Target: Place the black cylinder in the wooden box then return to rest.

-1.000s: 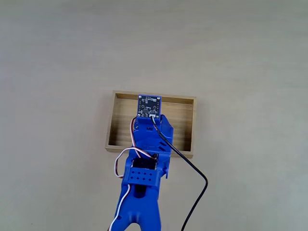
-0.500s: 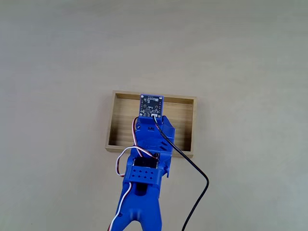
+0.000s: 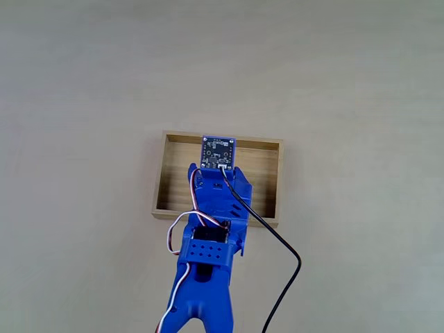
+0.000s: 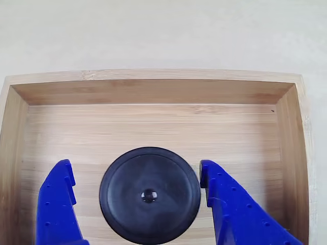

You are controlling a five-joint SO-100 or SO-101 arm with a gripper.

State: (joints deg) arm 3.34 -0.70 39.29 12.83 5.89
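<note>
Release step: the hand (image 4: 140, 204) is spread wide around the black cylinder (image 4: 149, 195) on the wooden box (image 4: 153, 92) floor; next, lift clear toward rest

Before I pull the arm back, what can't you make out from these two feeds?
- Black cylinder: in the fixed view, the arm covers it; in the other view, its near edge is cut off by the frame.
- Gripper: both fingers stand apart from the cylinder, but their bases run off the bottom edge.
- Wooden box: its middle is behind the arm in the fixed view.
</note>
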